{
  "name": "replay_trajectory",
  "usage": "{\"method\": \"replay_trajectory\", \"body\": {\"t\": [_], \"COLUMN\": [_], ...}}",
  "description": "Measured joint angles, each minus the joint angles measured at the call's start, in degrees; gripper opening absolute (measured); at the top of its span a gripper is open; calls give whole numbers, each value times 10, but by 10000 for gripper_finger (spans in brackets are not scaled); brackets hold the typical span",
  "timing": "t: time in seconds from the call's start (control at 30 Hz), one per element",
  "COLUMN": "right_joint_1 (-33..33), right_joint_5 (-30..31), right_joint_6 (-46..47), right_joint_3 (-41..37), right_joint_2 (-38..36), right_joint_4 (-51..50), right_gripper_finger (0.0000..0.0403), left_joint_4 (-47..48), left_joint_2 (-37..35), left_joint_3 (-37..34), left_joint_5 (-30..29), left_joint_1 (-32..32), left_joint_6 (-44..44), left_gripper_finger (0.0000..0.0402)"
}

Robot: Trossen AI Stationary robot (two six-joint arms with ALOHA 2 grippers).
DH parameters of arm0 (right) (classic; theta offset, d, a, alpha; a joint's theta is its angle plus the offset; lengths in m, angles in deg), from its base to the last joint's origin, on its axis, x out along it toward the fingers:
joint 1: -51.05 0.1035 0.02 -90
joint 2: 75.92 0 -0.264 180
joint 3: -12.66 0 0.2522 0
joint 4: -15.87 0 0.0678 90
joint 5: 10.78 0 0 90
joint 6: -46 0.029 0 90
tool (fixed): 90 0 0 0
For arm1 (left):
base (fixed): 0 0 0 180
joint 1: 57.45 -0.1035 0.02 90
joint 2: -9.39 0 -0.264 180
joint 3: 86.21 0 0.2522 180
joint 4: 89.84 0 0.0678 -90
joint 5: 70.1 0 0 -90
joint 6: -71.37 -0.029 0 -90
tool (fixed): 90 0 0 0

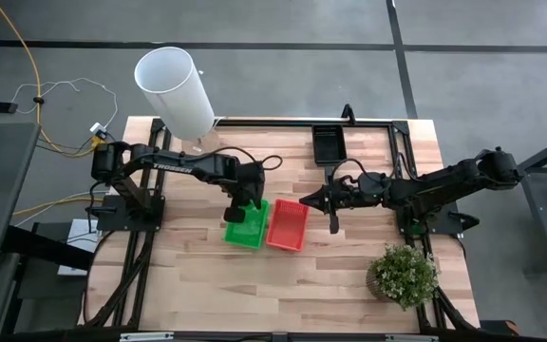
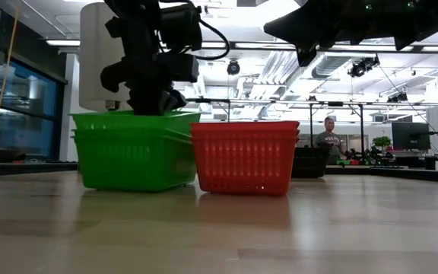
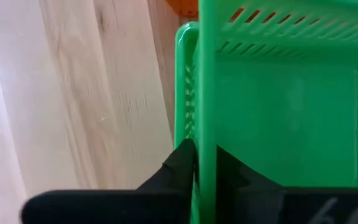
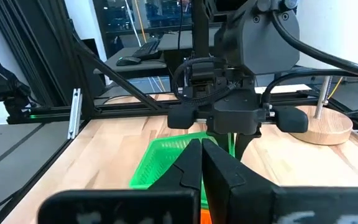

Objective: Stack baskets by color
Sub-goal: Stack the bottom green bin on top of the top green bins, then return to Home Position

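Seating the green basket [image 1: 246, 225] on its stack, left gripper [image 1: 247, 202] pinching its rim; next, letting go.

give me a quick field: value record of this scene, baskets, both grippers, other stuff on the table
green baskets: nested stack, mid table
red baskets: nested stack, right beside the green
black baskets: far edge of the table
left gripper: jaws pinching the rim of the top green basket
right gripper: jaws shut, empty, raised beside the red stack
potted plant: near right corner
lamp shade: far left corner
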Motion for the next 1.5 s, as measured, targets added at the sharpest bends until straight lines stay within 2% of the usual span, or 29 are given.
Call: {"method": "replay_trajectory", "body": {"t": [0.13, 0.3, 0.47, 0.6, 0.73, 0.87, 0.97, 1.17, 1.37, 1.5], "right_joint_1": [0, 0, 0, 0, 0, 0, 0, 0, 0, 0], "right_joint_5": [0, 0, -2, -3, -8, -11, -12, -12, -8, 4], "right_joint_6": [0, -1, -13, -15, -16, -26, -31, -44, -41, -41], "right_joint_3": [0, 0, 0, 0, 0, 0, 0, -1, -1, -1], "right_joint_2": [0, 0, 0, 0, 0, 0, 0, 0, 0, 0], "right_joint_4": [-1, -4, -3, -3, -5, -7, -7, 14, 45, 63], "right_gripper_finger": [0, 0, 0, 0, 0, 0, 0, 0, 0, 0], "left_joint_4": [3, 20, 74, 101, 66, -62, -170, -322, -465, -478], "left_joint_2": [0, -8, -20, -40, -91, -178, -254, -400, -516, -556], "left_joint_3": [0, 5, 61, 105, 93, 3, -85, -232, -326, -365], "left_joint_5": [0, -10, -26, -28, -4, 43, 38, 39, 34, 17], "left_joint_1": [0, -4, -16, -24, -27, -25, -13, 21, 70, 100], "left_joint_6": [15, 16, 15, 19, 39, 66, 89, 99, 115, 119], "left_gripper_finger": [62, 138, 206, 233, 234, 226, 218, 203, 181, 140]}}
